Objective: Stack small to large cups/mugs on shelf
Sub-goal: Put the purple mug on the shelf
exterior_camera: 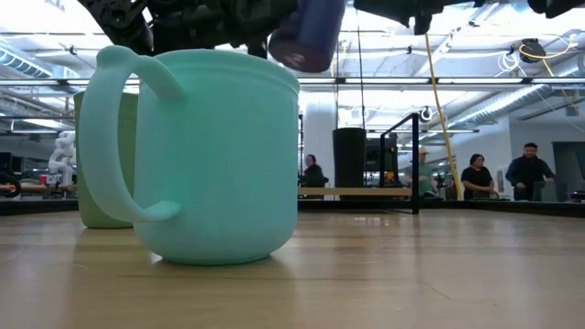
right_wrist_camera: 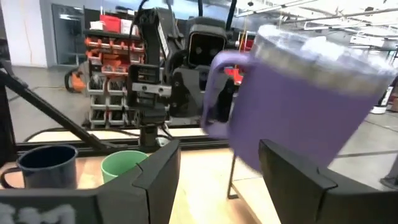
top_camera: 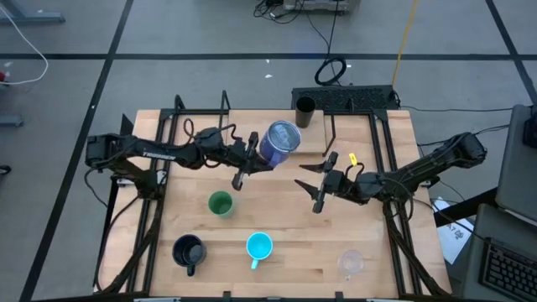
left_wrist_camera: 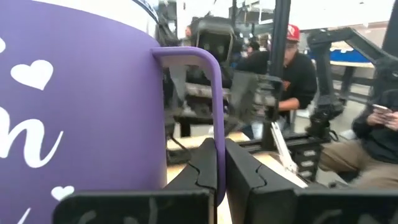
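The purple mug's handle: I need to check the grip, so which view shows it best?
The left wrist view: the left gripper is shut on the purple mug's handle, seen close. The right wrist view shows the handle farther off, blurred. The high view shows mainly the mug's clear lid and side; the low view only its underside.

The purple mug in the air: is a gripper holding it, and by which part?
Yes. The left gripper is shut on the handle of the purple mug, holding it above the table. The right gripper is open and holds nothing.
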